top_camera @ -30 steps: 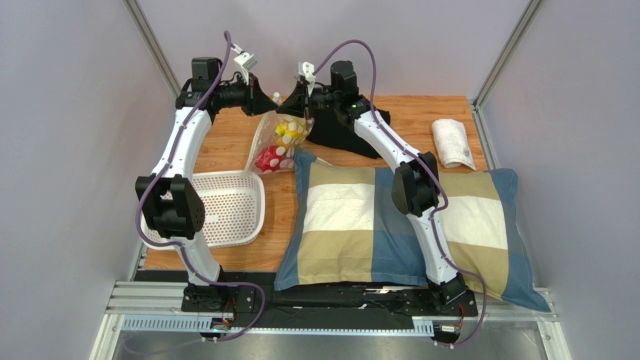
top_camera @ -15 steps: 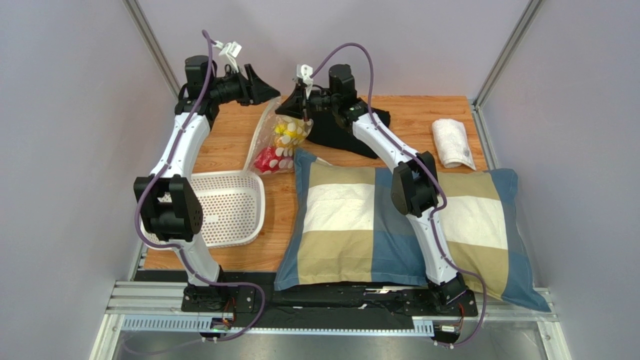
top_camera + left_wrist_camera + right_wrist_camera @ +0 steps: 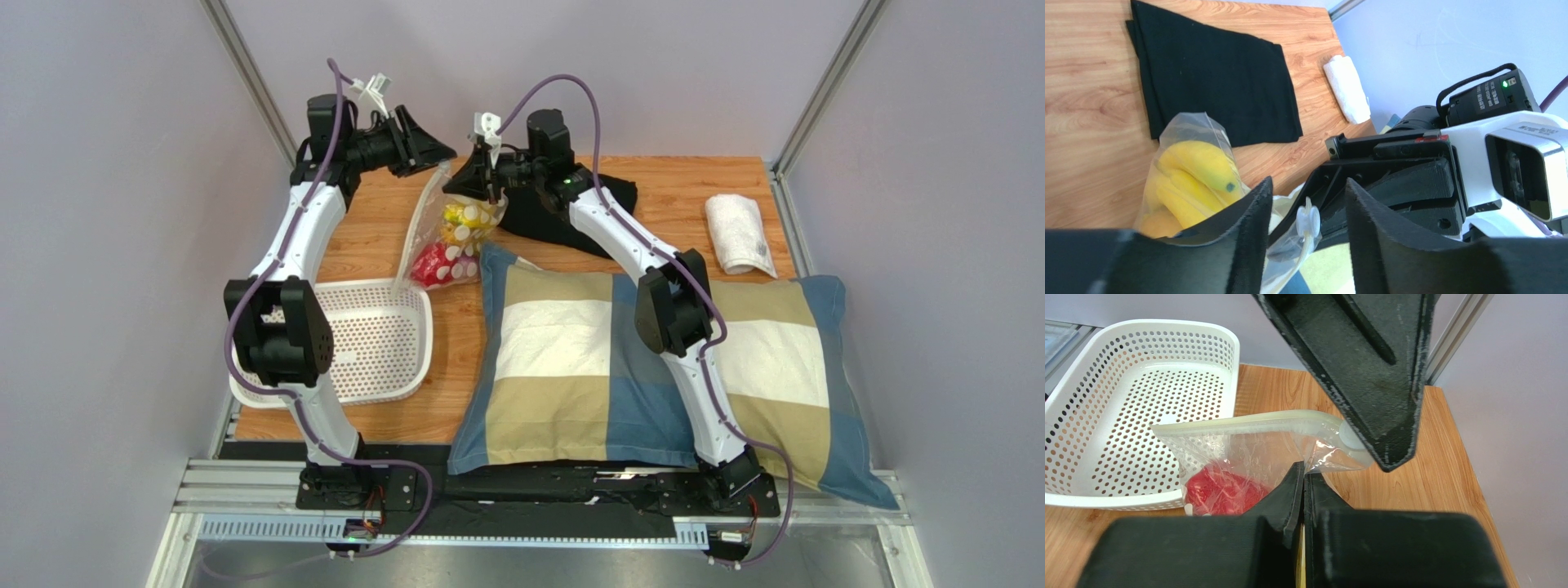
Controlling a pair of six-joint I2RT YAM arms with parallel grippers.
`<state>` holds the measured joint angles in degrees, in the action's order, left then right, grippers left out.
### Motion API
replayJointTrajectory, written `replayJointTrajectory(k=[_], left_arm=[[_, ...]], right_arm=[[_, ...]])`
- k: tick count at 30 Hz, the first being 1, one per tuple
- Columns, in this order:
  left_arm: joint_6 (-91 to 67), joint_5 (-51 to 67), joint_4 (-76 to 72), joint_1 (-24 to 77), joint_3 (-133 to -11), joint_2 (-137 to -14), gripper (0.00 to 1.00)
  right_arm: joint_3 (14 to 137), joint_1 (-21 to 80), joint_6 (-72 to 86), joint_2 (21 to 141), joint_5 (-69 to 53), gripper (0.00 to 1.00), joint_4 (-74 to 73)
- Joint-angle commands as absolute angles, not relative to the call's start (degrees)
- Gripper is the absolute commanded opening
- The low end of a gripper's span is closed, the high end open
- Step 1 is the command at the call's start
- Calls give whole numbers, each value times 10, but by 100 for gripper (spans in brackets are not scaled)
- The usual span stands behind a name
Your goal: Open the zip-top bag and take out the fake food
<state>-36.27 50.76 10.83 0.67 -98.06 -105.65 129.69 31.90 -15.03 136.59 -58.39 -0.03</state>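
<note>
At the far left, above the wood table [image 3: 368, 245]: left gripper [image 3: 436, 147], jaws about half open, gripping nothing. Points right toward the bag's mouth, right at the zip's far end. Nearer, on the table: white perforated tray [image 3: 368, 337].

Just right: zip-top bag [image 3: 444, 233], lifted by its far top edge and hanging slack. Mouth (zip strip) along the left side, from far down to near-left. Bottom seemingly on the table at the far-left corner of the pillow [image 3: 577, 355]. Inside: yellow banana bunch [image 3: 1192, 174] uppermost, red bell pepper [image 3: 1223, 490] lowest. Other pieces not told apart.

Right again: right gripper [image 3: 464, 184], shut flat on one lip of the mouth. In the right wrist view, pinches clear film just under the zip strip [image 3: 1254, 419], which runs left to right. Whether the zip is parted: cannot tell.

Key relation: free lip lies right at the left jaws. In the left wrist view, shows in line with the gap, between the tips. Left arm the only free one, so judged the one to take the opposite lip.

Against a second ago: left gripper then closed at the mouth, beside the right one. Now shifted slightly to the far side and parted. Mouth drawn slightly left with the right gripper.
</note>
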Motion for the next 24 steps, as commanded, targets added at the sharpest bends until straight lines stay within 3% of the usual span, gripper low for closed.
replayJointTrajectory(k=[1, 6, 12, 13, 17, 18, 24], left_arm=[[-355, 513, 104, 4, -957, -1012, 55], [-340, 511, 127, 4, -953, -1000, 52], [-348, 508, 116, -11, -951, -1001, 35], [-348, 515, 117, -11, -958, -1004, 26], [-345, 520, 122, -11, -967, -1013, 18], [-344, 519, 123, -12, -969, -1013, 18], [-342, 532, 136, -12, -983, -1030, 44]], right_arm=[[1305, 318, -176, 1332, -574, 0, 2], [1309, 318, -173, 1332, -575, 0, 3], [1309, 318, -171, 1335, -580, 0, 2], [1309, 318, -172, 1334, -577, 0, 3], [1312, 317, -174, 1334, -577, 0, 3], [1314, 319, -176, 1334, -577, 0, 2], [1325, 321, -175, 1339, -575, 0, -11]])
